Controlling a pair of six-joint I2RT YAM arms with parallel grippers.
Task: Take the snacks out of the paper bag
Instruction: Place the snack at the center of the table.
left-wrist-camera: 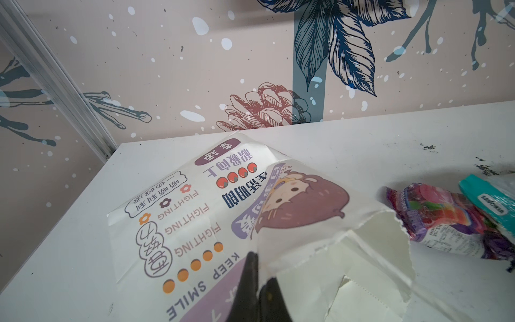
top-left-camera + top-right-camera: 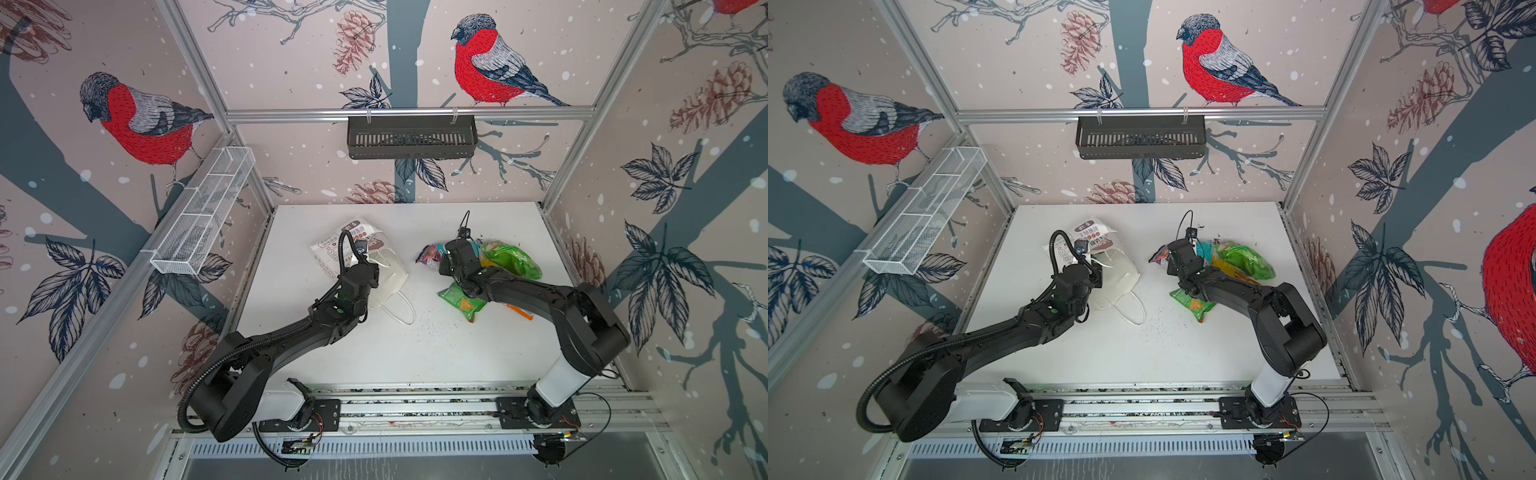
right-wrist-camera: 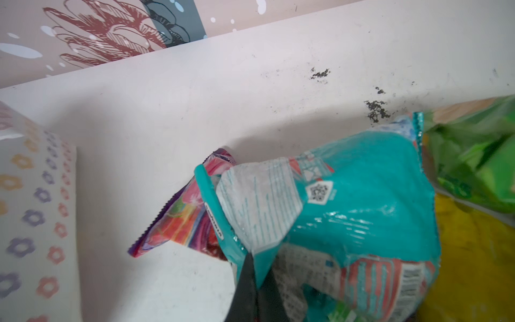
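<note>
paper bag (image 1: 195, 223): "FIGHTING" printed three times, "KEEP SMILE" beside the lilac panel, plus Chinese characters, all upside down in the left wrist view. teal packet (image 1: 486, 200): white brand tag, looks like "SAVORIA". teal packet (image 3: 362, 181) in the right wrist view: QR code, fine print too small to read. purple packet (image 1: 434, 223): print unreadable.

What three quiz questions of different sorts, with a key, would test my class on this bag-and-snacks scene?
1. True or false: the left hand is shut on the paper bag.
2. What colour is the packet that the right hand pinches?
3. Fill in: the purple packet lies ___ the bag, on the table.
Key: 1 true; 2 teal, the teal packet; 3 outside.
</note>
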